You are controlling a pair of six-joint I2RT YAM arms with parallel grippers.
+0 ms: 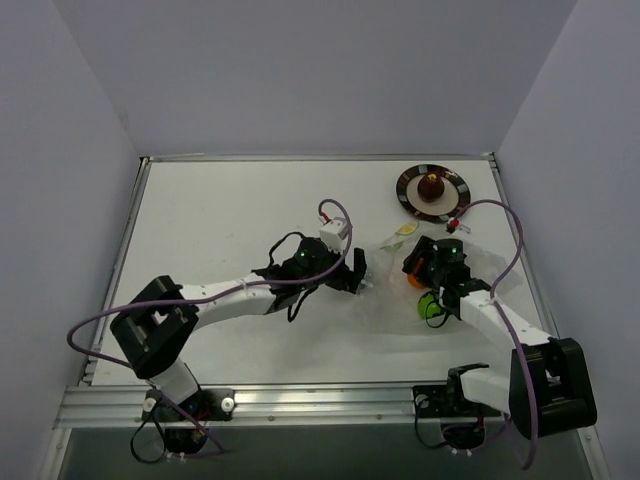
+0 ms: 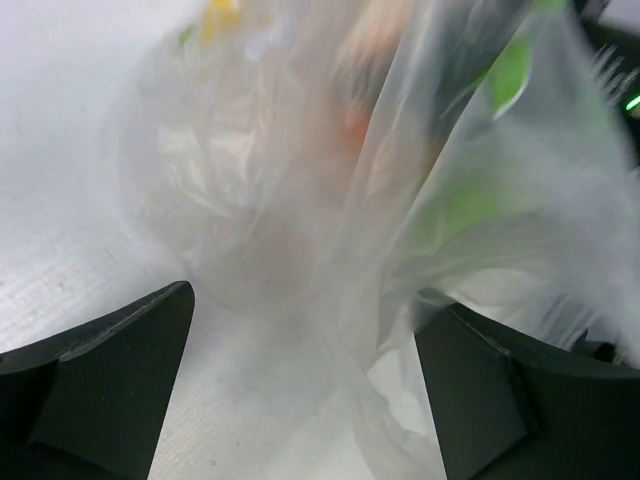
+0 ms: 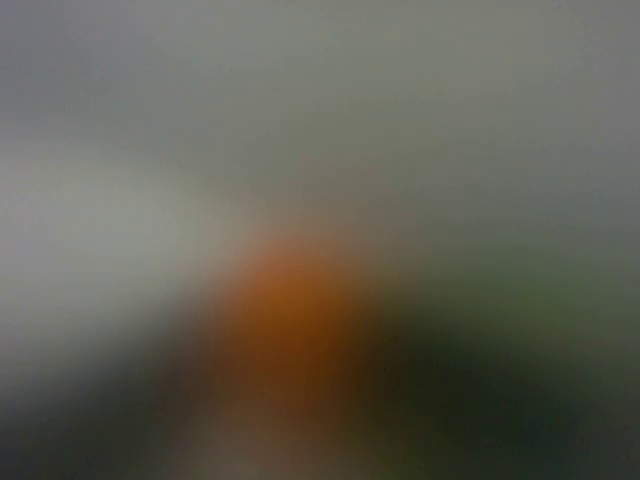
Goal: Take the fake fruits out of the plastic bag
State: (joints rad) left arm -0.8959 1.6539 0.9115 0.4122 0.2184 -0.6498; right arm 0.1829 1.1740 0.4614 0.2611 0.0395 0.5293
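Note:
The clear wrinkled plastic bag [image 1: 388, 290] lies on the table between my two grippers. An orange fruit [image 1: 414, 281] and a bright green fruit [image 1: 428, 305] show at its right side, under my right gripper [image 1: 420, 266]. A yellow-green fruit [image 1: 404, 230] lies at the bag's far edge. My left gripper [image 1: 358, 272] is at the bag's left edge. In the left wrist view its jaws stand wide apart [image 2: 310, 400] with bag film [image 2: 330, 230] between them, and green and orange blobs show through the film. The right wrist view is fully blurred, with an orange blob [image 3: 290, 310].
A round dark-rimmed plate [image 1: 408, 190] stands at the back right with a dark red-purple fruit [image 1: 430, 187] on it. The small red and white cable connector on my right gripper shows just in front of the plate. The table's raised edges run along the left, right and back.

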